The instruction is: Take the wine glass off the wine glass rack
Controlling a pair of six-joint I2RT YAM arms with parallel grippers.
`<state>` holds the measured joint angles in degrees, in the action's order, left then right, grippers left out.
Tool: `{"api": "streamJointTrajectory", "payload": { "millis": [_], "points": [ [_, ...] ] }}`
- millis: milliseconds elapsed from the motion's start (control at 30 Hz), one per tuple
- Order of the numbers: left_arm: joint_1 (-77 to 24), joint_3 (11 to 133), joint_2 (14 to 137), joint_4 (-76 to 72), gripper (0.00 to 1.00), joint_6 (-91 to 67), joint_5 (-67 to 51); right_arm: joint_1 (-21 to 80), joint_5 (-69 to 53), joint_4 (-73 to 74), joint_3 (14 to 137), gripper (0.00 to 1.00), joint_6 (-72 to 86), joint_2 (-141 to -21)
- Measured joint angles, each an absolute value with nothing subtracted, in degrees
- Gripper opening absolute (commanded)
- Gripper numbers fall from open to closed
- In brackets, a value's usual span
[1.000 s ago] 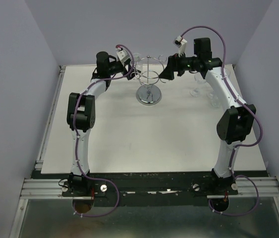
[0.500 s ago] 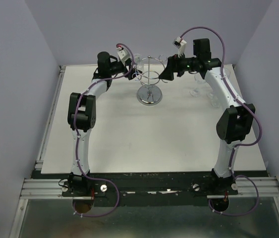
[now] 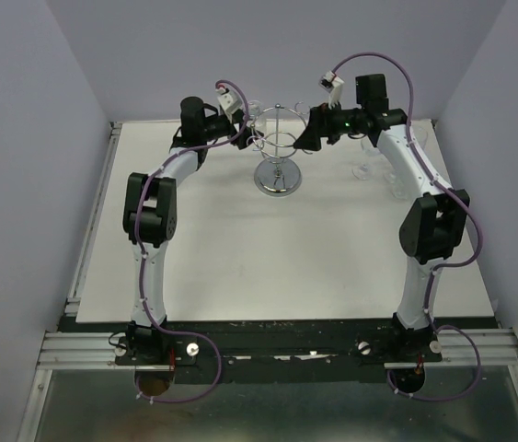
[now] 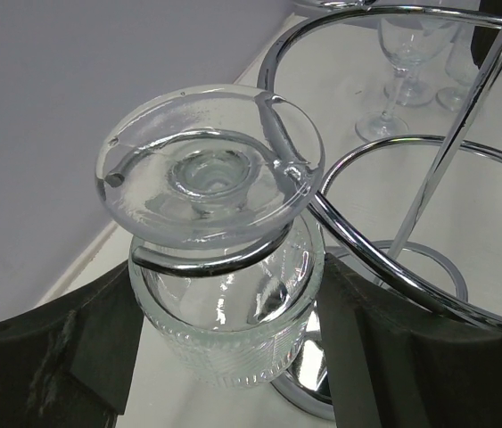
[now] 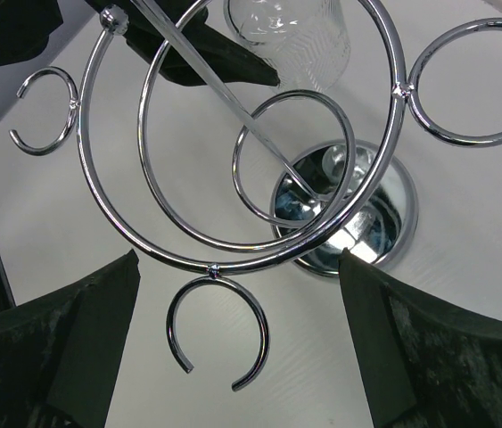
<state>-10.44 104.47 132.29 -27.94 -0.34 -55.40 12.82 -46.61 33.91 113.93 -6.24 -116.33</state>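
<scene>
The wine glass [image 4: 224,303] hangs upside down, its round foot resting on a wire hook of the wine glass rack [image 4: 368,247]. My left gripper [image 4: 228,357] has its fingers against both sides of the ribbed bowl, shut on it. In the top view the chrome rack [image 3: 277,177] stands at the back middle, with the left gripper [image 3: 245,136] on its left and the right gripper [image 3: 306,138] on its right. My right gripper [image 5: 233,357] is open, its fingers wide apart around an empty hook of the rack [image 5: 384,223]. The glass [image 5: 291,36] shows beyond the ring.
Three other wine glasses [image 3: 365,168] stand upright on the white table to the right of the rack, under the right arm; they also show in the left wrist view [image 4: 402,53]. The back wall is close behind the rack.
The right gripper has edged slightly left and down toward the rack's ring. The left gripper has shifted a little toward the rack at the hanging glass.
</scene>
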Motion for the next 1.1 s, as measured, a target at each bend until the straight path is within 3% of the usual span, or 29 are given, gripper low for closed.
{"api": "streamJointTrajectory", "payload": {
  "millis": [233,367,1100],
  "points": [
    [-10.6,103.3,130.7,-26.8,0.18,1.3,-53.5,12.8,-47.9,33.9,114.2,0.99,-5.5,-117.9],
    [-10.6,102.5,129.9,-26.7,0.04,1.7,-51.6,12.8,-48.1,33.9,114.4,0.98,-5.1,-118.0],
    [-10.2,100.7,126.2,-24.2,0.0,3.4,-44.8,12.8,-45.3,33.9,118.7,1.0,-4.5,-118.4]
  ]
}}
